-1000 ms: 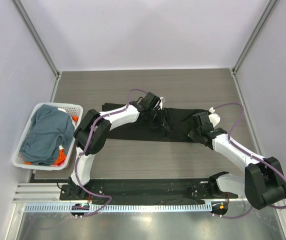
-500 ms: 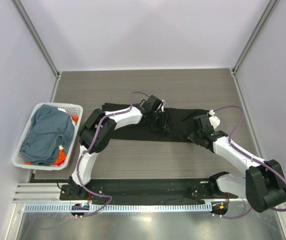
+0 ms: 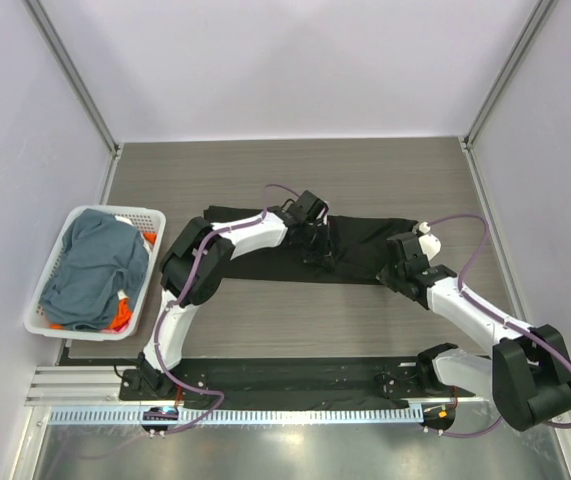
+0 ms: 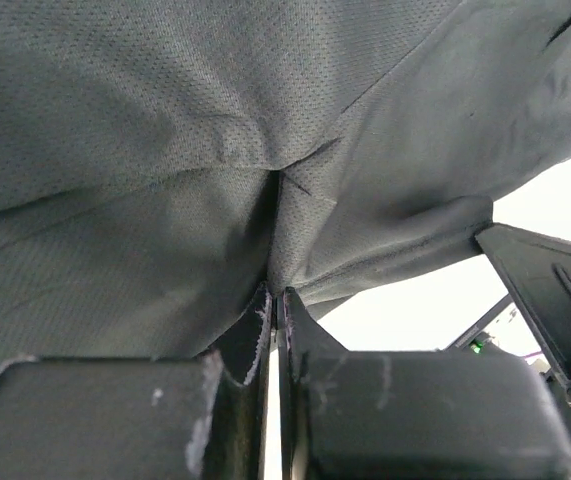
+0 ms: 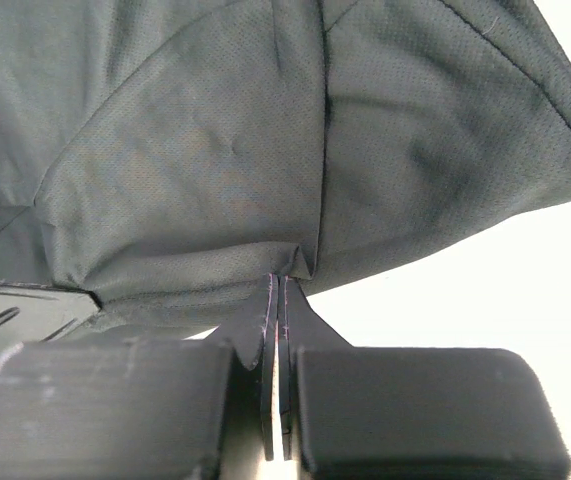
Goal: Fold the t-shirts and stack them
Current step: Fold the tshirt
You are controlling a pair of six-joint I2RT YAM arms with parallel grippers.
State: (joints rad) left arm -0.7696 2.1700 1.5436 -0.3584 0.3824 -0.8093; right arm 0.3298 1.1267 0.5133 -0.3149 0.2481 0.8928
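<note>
The black t-shirt lies as a long band across the middle of the table. My left gripper is shut on a pinch of its cloth near the middle; in the left wrist view the cloth hangs bunched from the closed tips. My right gripper is shut on the shirt near its right end; in the right wrist view the cloth gathers at the closed tips. A slate blue-grey t-shirt lies in the basket over an orange one.
The white lattice-sided basket stands at the table's left edge. Grey walls with metal posts close the back and sides. A black rail and a cable track run along the near edge by the arm bases.
My left gripper has come down slightly and shut on the black shirt, and my right gripper has stayed shut almost in place. The basket has not moved.
</note>
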